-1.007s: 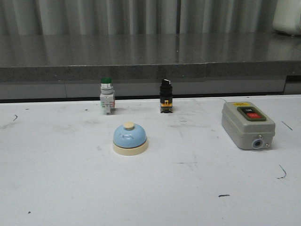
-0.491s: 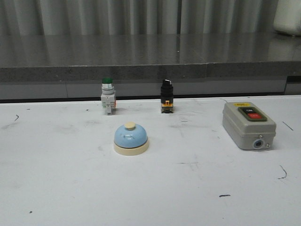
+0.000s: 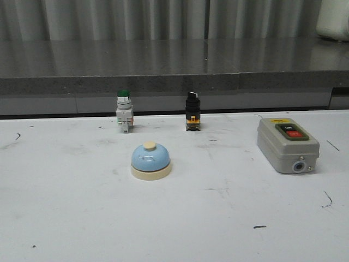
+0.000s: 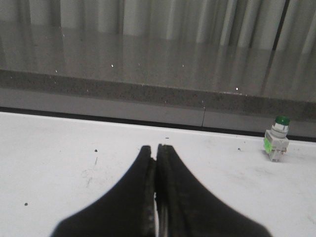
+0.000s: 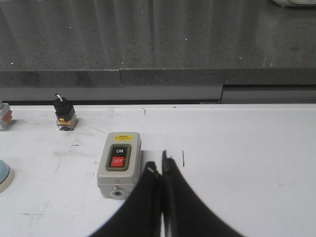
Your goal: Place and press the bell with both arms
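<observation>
The light-blue bell [image 3: 150, 161] with cream base and knob stands on the white table, left of centre in the front view. Only its edge [image 5: 4, 177] shows in the right wrist view. Neither arm shows in the front view. My left gripper [image 4: 156, 148] is shut and empty above bare table, with the bell out of its view. My right gripper [image 5: 161, 167] is shut and empty, high above the table and well short of the grey switch box [image 5: 119, 163].
The grey switch box [image 3: 287, 144] with ON and OFF buttons sits at the right. A green-capped push button [image 3: 124, 111] and a black selector switch [image 3: 192, 111] stand at the back, before a grey stone ledge [image 3: 174, 82]. The green button also shows in the left wrist view [image 4: 277, 145].
Nothing in the scene has clearly moved; the front view shifts by only a few pixels between frames.
</observation>
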`<state>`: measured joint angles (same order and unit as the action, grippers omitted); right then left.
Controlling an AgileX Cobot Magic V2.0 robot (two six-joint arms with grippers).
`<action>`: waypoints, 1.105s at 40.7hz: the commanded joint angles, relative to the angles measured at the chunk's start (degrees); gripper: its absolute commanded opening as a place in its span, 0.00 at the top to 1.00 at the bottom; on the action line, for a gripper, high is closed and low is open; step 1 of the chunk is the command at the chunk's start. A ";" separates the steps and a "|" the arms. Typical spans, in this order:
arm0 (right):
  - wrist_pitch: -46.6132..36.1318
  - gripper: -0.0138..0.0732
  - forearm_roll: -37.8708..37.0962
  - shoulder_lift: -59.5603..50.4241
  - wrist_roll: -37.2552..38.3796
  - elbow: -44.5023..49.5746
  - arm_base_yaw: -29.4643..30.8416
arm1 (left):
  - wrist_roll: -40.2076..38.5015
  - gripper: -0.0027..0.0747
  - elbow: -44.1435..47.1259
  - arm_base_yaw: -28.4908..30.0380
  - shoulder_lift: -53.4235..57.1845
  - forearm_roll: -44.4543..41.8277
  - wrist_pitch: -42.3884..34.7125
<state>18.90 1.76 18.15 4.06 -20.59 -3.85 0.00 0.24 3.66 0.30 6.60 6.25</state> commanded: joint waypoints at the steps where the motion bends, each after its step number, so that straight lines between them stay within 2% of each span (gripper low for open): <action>1: -4.18 0.92 -0.48 0.42 -0.09 -1.48 0.32 | -0.63 0.99 1.39 0.00 0.87 0.99 -5.22; 35: -4.68 0.92 -1.76 0.42 -0.29 -1.18 0.26 | -0.63 0.99 1.39 0.00 0.87 0.99 -4.94; 45: -10.47 0.92 -1.76 -7.19 -1.81 10.62 0.34 | -0.63 0.99 1.39 0.00 0.87 0.99 -4.94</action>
<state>14.52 0.92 13.20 3.24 -13.00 -3.85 0.00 0.24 3.71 0.30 7.04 5.75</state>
